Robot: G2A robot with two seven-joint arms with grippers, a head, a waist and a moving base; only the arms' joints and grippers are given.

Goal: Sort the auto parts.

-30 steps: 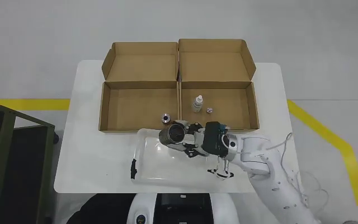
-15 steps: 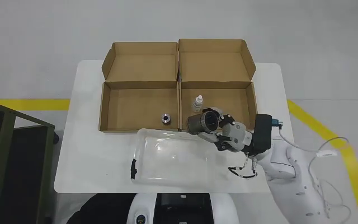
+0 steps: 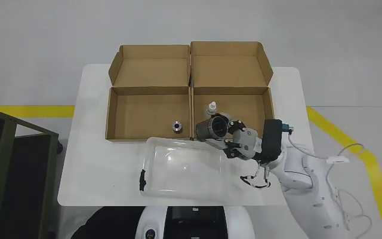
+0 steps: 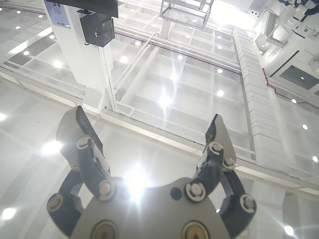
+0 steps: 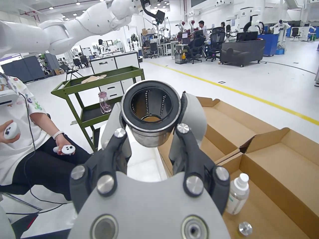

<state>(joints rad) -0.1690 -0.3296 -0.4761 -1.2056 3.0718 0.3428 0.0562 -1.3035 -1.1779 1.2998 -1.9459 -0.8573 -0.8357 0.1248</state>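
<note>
Step in hand: transfer of a picked part to its bin. The right gripper is clamped on a steel bearing sleeve, one finger on each side of the barrel. The sleeve is carried in the air over the near wall of the right box, at the corner nearest the left box, with its open end tilted up and toward the gripper. The left box adjoins the right box and holds one small round metal part. The right box holds a small spray bottle, just beyond the sleeve. A clear tray lies on the near side of the right box, toward the left box. Judged next move: choose the bin. The sleeve appears to match the metal part more than the bottle, so travel would go away from the right box and over the shared wall, followed by lowering before release. A drop from this height risks a bounce. The right wrist view adds the ball tracks inside the bore and a small metal disc on the right box floor beside the bottle. The left wrist view presents the left gripper spread wide, holding nothing, aimed at the ceiling.
</note>
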